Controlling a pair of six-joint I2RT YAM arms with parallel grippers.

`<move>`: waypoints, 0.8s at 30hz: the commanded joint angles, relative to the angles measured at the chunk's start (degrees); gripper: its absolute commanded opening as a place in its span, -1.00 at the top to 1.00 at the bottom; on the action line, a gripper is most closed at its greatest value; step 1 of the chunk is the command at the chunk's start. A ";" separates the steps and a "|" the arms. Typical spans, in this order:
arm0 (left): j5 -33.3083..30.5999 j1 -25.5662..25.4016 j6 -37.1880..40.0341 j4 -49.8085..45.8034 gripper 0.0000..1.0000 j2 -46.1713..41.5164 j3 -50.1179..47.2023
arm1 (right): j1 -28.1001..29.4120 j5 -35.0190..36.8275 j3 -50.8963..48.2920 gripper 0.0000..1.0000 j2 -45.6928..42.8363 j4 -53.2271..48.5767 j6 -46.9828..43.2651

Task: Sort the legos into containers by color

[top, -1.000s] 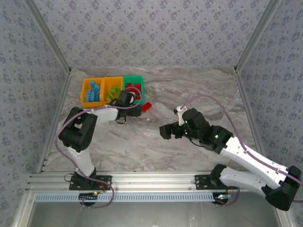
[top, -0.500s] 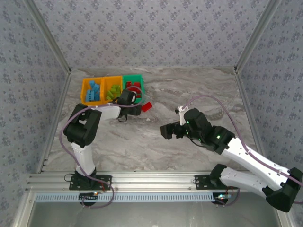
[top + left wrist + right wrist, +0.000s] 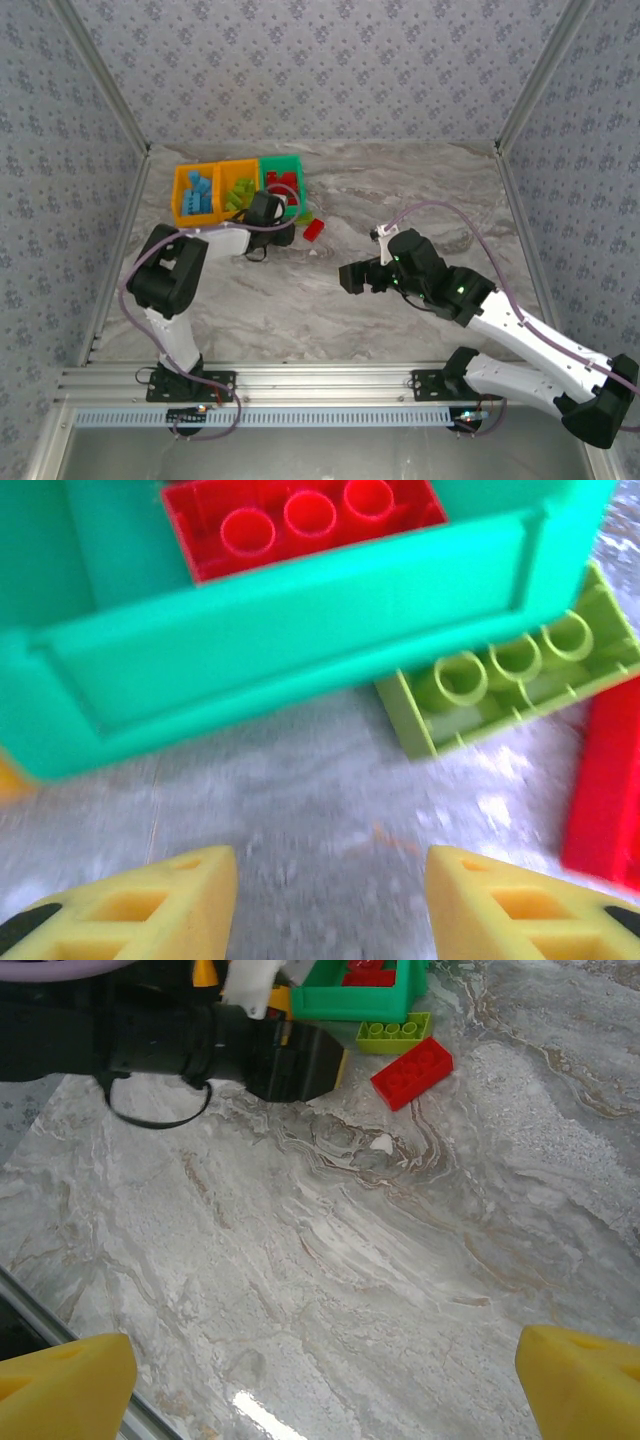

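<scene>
table: grey marbled top | walls: patterned grey covering | rail: aluminium, near edge

Left wrist cam all smeary, with the green bin chopped off at the top and left edges, the loose red brick sliced by the right edge and the lime brick partly covered by the bin wall. Same bin clipped by the top edge on the right wrist cam. From up top, way too tiny to count the legos in the bins.
</scene>
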 commanded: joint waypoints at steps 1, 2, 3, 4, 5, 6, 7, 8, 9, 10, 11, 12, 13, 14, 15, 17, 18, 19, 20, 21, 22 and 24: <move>1.52 -1.41 -1.62 0.34 -0.12 -6.82 -2.28 | -0.27 -0.31 -0.87 -1.00 -0.02 1.14 0.97; 1.34 -1.73 -2.11 0.13 -0.16 -7.75 -2.62 | -0.33 -0.29 -0.87 -1.00 0.17 1.51 0.91; 1.11 -2.11 -2.96 0.23 -0.22 -8.25 -2.83 | -0.35 -0.21 -0.79 -1.00 0.57 1.84 0.97; 1.16 -2.48 -3.92 0.56 -0.28 -8.38 -2.70 | -0.33 -0.06 -0.78 -1.00 0.98 2.41 1.00; 1.50 -2.94 -4.97 0.80 -0.37 -8.12 -2.26 | -0.43 0.48 -0.77 -1.00 1.65 3.32 1.14; 1.62 -3.39 -6.06 1.06 -0.42 -7.92 -1.62 | -0.45 1.07 -0.73 -1.00 2.69 4.63 0.65; 1.47 -3.74 -6.90 1.92 -0.46 -7.71 -1.29 | -0.52 2.11 -0.56 -1.00 4.13 5.46 -0.08; 0.77 -3.88 -8.51 2.82 -0.49 -7.23 -0.82 | -0.56 4.95 0.53 -1.00 6.38 4.69 -0.64; -0.20 -3.89 -9.98 2.97 -0.54 -6.23 0.26 | -0.60 7.22 1.75 -1.00 8.12 3.36 -0.70; -1.23 -3.91 -10.73 2.23 -0.59 -5.15 1.70 | -0.61 8.52 2.68 -1.00 9.63 2.68 -1.13; -2.77 -3.97 -11.61 0.89 -0.67 -3.34 3.80 | -0.63 9.07 3.32 -1.00 10.90 2.55 -1.71; -4.02 -4.17 -12.27 -0.26 -0.77 -1.30 5.81 | -0.77 8.97 3.62 -1.00 11.76 2.93 -1.91; -5.16 -4.45 -12.86 -1.11 -0.83 0.41 7.38 | -0.73 8.41 3.63 -1.00 12.19 3.52 -2.09; -6.50 -4.81 -13.64 -1.83 -0.85 2.42 9.20 | -0.85 7.65 3.64 -1.00 12.60 4.07 -2.28; -7.93 -5.14 -14.28 -2.09 -0.86 4.14 10.45 | -0.96 7.02 3.67 -1.00 12.84 4.40 -2.22; -9.48 -5.86 -15.49 -1.67 -0.89 6.70 12.44 | -1.02 6.89 3.59 -1.00 12.92 4.39 -2.20; -9.65 -6.16 -16.06 -2.01 -0.91 7.93 13.81 | -1.12 6.88 3.33 -1.00 12.84 4.23 -2.15; -9.92 -6.50 -16.59 -2.60 -0.92 9.13 15.14 | -1.14 6.81 3.05 -1.00 12.67 4.08 -2.11; -11.03 -6.70 -17.64 -3.58 -0.92 10.23 16.42 | -1.17 6.73 2.81 -1.00 12.49 3.92 -2.04; -11.99 -6.95 -18.67 -5.23 -0.92 11.29 18.12 | -1.16 6.55 2.49 -1.00 12.25 3.81 -2.00; -12.91 -7.14 -19.30 -6.64 -0.92 12.26 19.69 | -1.27 6.39 2.08 -1.00 11.86 3.73 -1.98; -15.98 -7.74 -20.72 -9.35 -0.91 13.67 22.31 | -1.34 6.30 1.39 -1.00 11.19 3.53 -1.90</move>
